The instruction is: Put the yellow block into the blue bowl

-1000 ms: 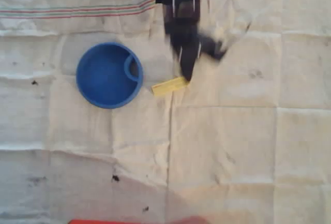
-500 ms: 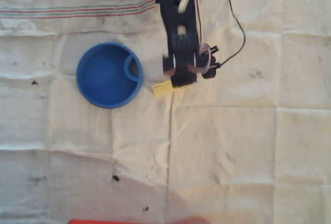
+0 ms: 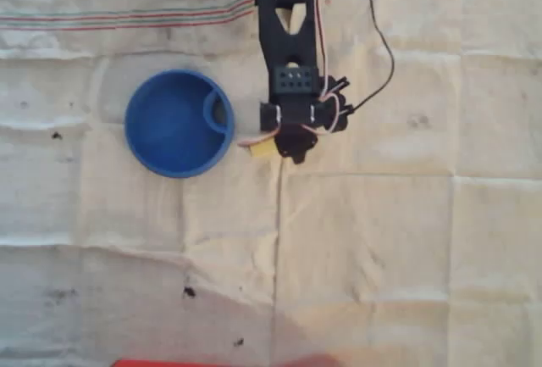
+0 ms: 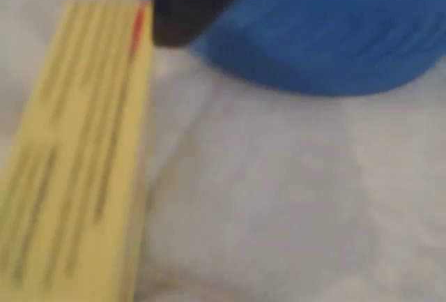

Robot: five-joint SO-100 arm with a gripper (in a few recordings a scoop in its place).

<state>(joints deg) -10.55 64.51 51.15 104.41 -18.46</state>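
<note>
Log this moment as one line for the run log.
phase: reaching | hand low over yellow block | grip: cannot tell | block: on cloth, beside blue bowl, outside it | bowl: empty

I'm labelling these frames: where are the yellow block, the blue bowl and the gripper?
yellow block (image 4: 77, 155), wrist view, middle of its top face.
blue bowl (image 3: 165, 130), overhead view, bare floor inside.
gripper (image 3: 292, 148), overhead view, dark tip over the block's right end.

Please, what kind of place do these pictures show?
Probably a home or hobby robot bench, not a factory. A creased white cloth with coloured stripes covers the table, a small black arm with loose wires works on it, and the items are a blue bowl and a yellow block.
</note>
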